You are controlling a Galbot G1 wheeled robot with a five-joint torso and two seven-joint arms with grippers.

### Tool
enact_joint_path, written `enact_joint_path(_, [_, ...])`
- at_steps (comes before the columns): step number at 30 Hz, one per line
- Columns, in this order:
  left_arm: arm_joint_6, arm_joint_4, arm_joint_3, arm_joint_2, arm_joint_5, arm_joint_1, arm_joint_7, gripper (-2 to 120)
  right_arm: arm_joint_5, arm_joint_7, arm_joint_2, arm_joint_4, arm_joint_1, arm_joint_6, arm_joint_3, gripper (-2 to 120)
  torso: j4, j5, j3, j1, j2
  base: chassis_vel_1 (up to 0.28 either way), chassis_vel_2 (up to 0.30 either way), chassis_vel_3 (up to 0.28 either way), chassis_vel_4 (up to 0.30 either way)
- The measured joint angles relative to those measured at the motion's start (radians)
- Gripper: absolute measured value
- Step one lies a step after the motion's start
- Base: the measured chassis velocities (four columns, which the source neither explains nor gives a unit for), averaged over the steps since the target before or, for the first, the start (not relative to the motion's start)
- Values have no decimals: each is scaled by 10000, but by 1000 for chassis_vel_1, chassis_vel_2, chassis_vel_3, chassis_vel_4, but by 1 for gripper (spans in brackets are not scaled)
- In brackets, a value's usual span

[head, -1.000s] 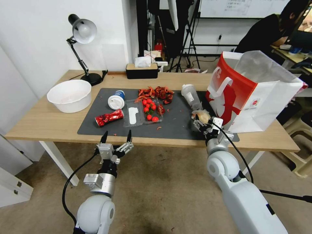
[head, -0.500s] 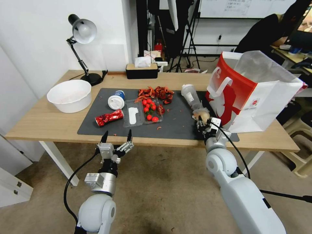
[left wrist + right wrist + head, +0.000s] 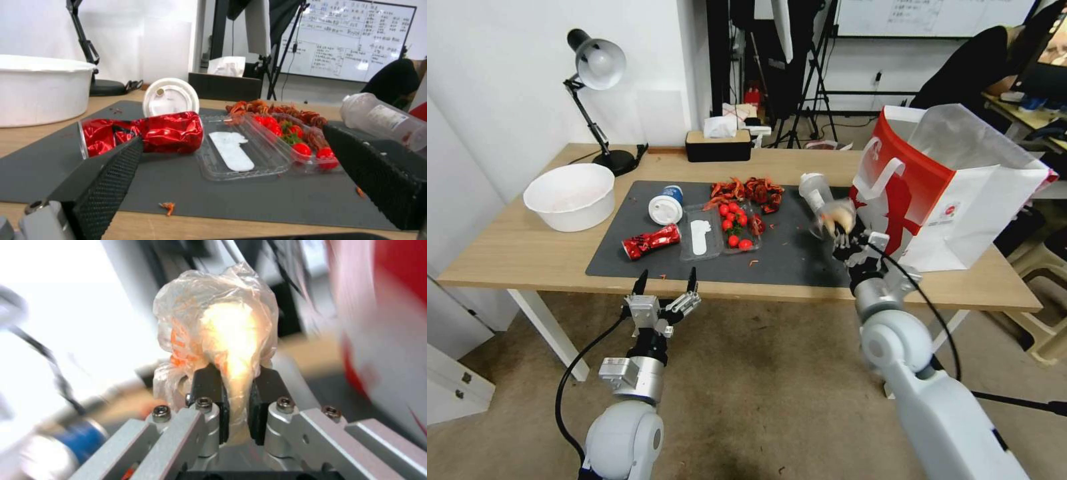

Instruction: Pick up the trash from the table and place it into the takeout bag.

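Plastic-wrapped bun pinched between right gripper jaws, beside takeout bag, left gripper jaws spread

The head camera looks down across the table; the left wrist camera skims its mat low, sharing the crushed red can.

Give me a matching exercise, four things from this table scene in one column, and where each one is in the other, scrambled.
Things:
1. plastic-wrapped tan bun
2. crushed red can
3. round white bowl
4. red and white paper takeout bag

Places:
A. bare wood at the table's left end
B. standing at the table's right end
C. clamped in the right tool
D. lying on the dark grey mat

Pairs: 1-C, 2-D, 3-A, 4-B
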Motion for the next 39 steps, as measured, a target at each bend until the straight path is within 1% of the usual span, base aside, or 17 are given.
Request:
enact_joint_path(2, [-6, -14, 8, -4, 5, 17, 0, 100, 214, -275, -87, 282, 4, 202, 206, 7, 0, -1, 0, 0, 0, 0, 0, 0, 0])
enact_joint_path(4, [-29, -38, 62, -21, 46, 65, -1, 100, 555, -523, -283, 760, 280, 558, 721, 7, 0, -1, 0, 0, 0, 0, 0, 0, 0])
enact_joint_path(9, [-56, -99, 100, -28, 95, 147, 3, 100, 762, -68, -515, 868, 933, 617, 1410, 7, 1, 3, 0, 0, 0, 0, 0, 0, 0])
enact_joint_path(11, [-92, -134, 107, -27, 121, 220, 7, 100, 986, 592, -667, 836, 1342, 384, 1755, 7, 1, -2, 0, 0, 1, 0, 0, 0, 0])
enact_joint_path(13, [-105, -139, 108, -25, 124, 237, 8, 100, 1041, 767, -705, 801, 1443, 298, 1818, 7, 0, 0, 0, 0, 1, 0, 0, 0, 0])
enact_joint_path(16, [-153, -182, 108, -27, 156, 332, 10, 100, 1366, 2094, -916, 510, 2111, -450, 2176, 7, 0, 0, 1, 0, 0, 0, 0, 0, 0])
enact_joint_path(17, [-153, -182, 108, -27, 156, 332, 10, 100, 1366, 2094, -916, 510, 2111, -450, 2176, 7, 0, 0, 1, 0, 0, 0, 0, 0, 0])
enact_joint_path(20, [-197, -206, 122, -58, 209, 405, 16, 100, 1728, 3473, -1044, 170, 2863, -1330, 2283, 7, 1, 0, 0, 0, 0, 0, 0, 0, 0])
enact_joint_path(23, [-209, -208, 124, -80, 225, 424, 17, 100, 1890, 3934, -1056, 76, 3093, -1624, 2283, 7, 2, 0, 1, 0, 0, 0, 0, 0, 0])
enact_joint_path(28, [-214, -209, 124, -86, 232, 431, 17, 100, 1976, 4129, -1057, 55, 3179, -1761, 2283, 8, 2, 0, 1, 1, 0, 0, 0, 0, 0])
enact_joint_path(29, [-216, -211, 124, -89, 235, 435, 17, 100, 1998, 4170, -1056, 52, 3195, -1794, 2282, 18, 2, 0, 1, 1, 0, 0, 0, 0, 0])
enact_joint_path(30, [-216, -211, 124, -89, 235, 435, 17, 100, 1998, 4170, -1056, 52, 3195, -1794, 2282, 18, 2, 0, 1, 1, 0, 0, 0, 0, 0])
enact_joint_path(32, [-223, -212, 125, -99, 243, 448, 19, 100, 2089, 4316, -1051, 47, 3248, -1948, 2281, 31, 1, -1, 1, 0, 0, 0, 0, 0, 0])
enact_joint_path(33, [-223, -212, 125, -99, 243, 448, 19, 100, 2089, 4316, -1051, 47, 3248, -1948, 2281, 31, 1, -1, 1, 0, 0, 0, 0, 0, 0])
enact_joint_path(35, [-226, -212, 125, -107, 248, 455, 20, 100, 2145, 4450, -1038, 48, 3274, -2097, 2276, 39, 1, 0, 1, 0, 0, 0, 0, 0, 0])
enact_joint_path(37, [-226, -212, 125, -108, 249, 455, 20, 100, 2149, 4459, -1036, 47, 3276, -2107, 2275, 39, 1, 0, 1, 0, 0, 0, 0, 0, 0])
enact_joint_path(39, [-228, -213, 123, -114, 252, 457, 20, 100, 2171, 4528, -1024, 46, 3283, -2185, 2269, 56, 0, 0, 1, 0, 0, 0, 0, 0, 0])
